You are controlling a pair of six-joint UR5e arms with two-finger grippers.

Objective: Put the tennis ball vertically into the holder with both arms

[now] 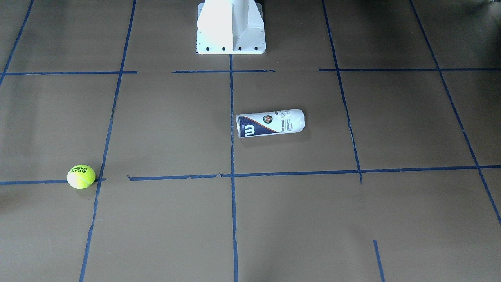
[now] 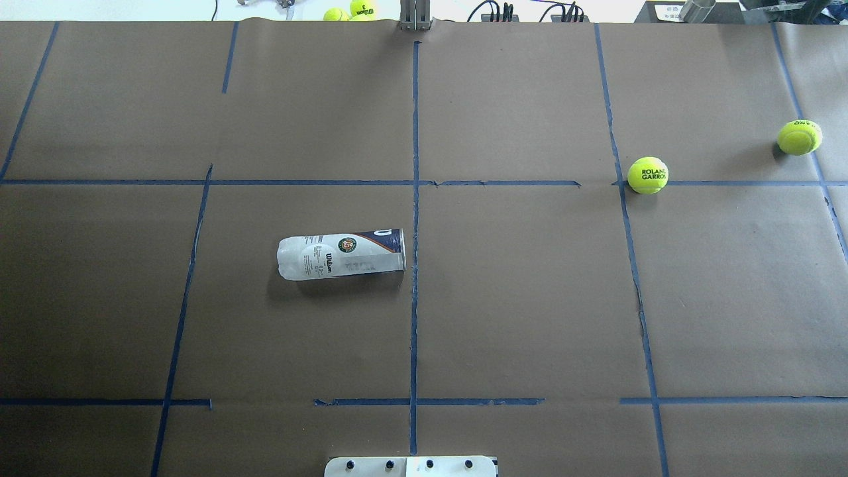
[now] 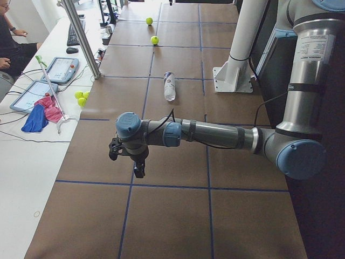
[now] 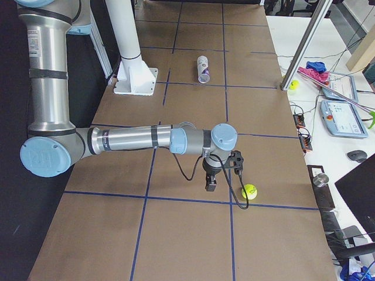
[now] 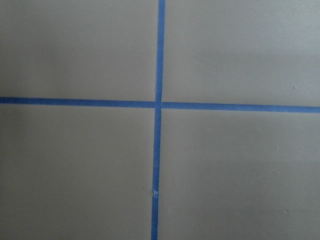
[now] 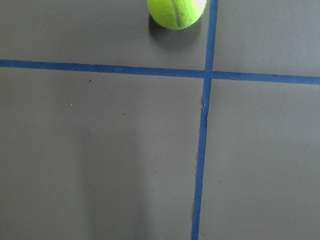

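Observation:
The holder (image 2: 341,254) lies on its side left of the table's centre line, navy end toward the middle; it also shows in the front view (image 1: 271,122) and both side views (image 3: 169,86) (image 4: 203,69). A lettered tennis ball (image 2: 647,175) rests on a tape crossing at right, also in the front view (image 1: 81,176). A second ball (image 2: 799,137) lies farther right. The left gripper (image 3: 135,162) hangs over bare table far left of the holder. The right gripper (image 4: 211,186) hangs beside the second ball (image 4: 249,191); a ball (image 6: 176,12) shows in its wrist view. I cannot tell whether either gripper is open.
The white pedestal base (image 1: 231,27) stands at the robot's edge. Spare balls (image 2: 351,10) lie beyond the far edge. A metal pole (image 3: 81,38), tablets and cables are on the operators' desk, where a person (image 3: 11,43) sits. Blue tape lines (image 5: 159,105) grid the brown table.

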